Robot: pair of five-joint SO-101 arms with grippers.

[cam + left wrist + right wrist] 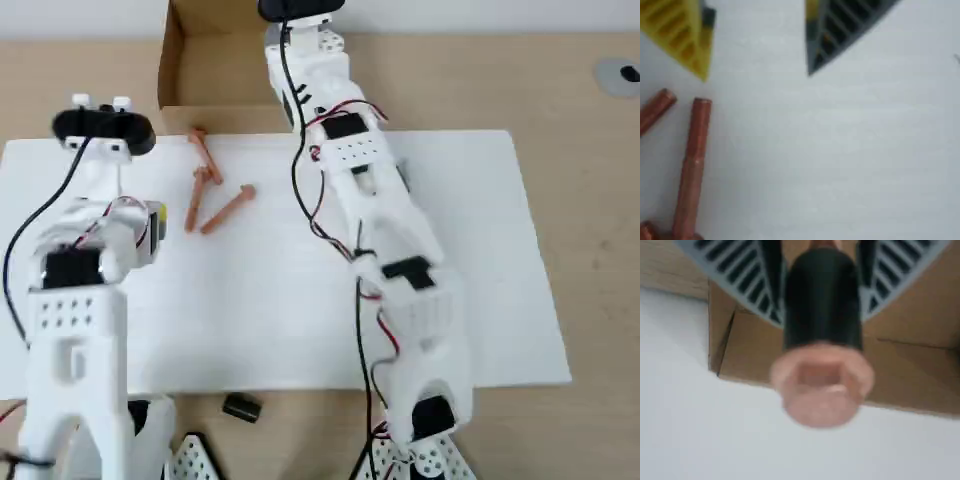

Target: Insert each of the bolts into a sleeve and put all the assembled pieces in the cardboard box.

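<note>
- In the high view the left arm (75, 300) is seen along the left edge of the frame. The left gripper (756, 72) is held over the white sheet (300, 320) with its jaws spread wide, and nothing is gripped or touched by them.
- Bare sheet is seen between its yellow finger (680, 30) and its dark finger (840, 25).
- The loose bolts (205, 185) are laid on the sheet in the upper left part of the high view, just right of the left gripper. Three appear to be there, though they overlap and the count is not certain.
- The nearest bolt (692, 165) lies close beside the yellow finger's tip but is not touched by it.
- A loose sleeve (241, 407), black, is found at the lower edge of the high view, left of centre. It lies on the table (590, 200) just off the sheet and well apart from both grippers.
- The cardboard box (168, 65) is set at the top of the frame, left of centre, next to the sheet's far edge.
- The right arm (400, 270) is stretched from the lower right of centre up to the top centre, by the box.
- The right gripper (822, 295) is closed on the held sleeve (822, 320), also black. The pale copper head of the inserted bolt (821, 390) sticks out of the sleeve's end.
- Behind this piece, the box wall and the sheet's edge are seen.
</note>
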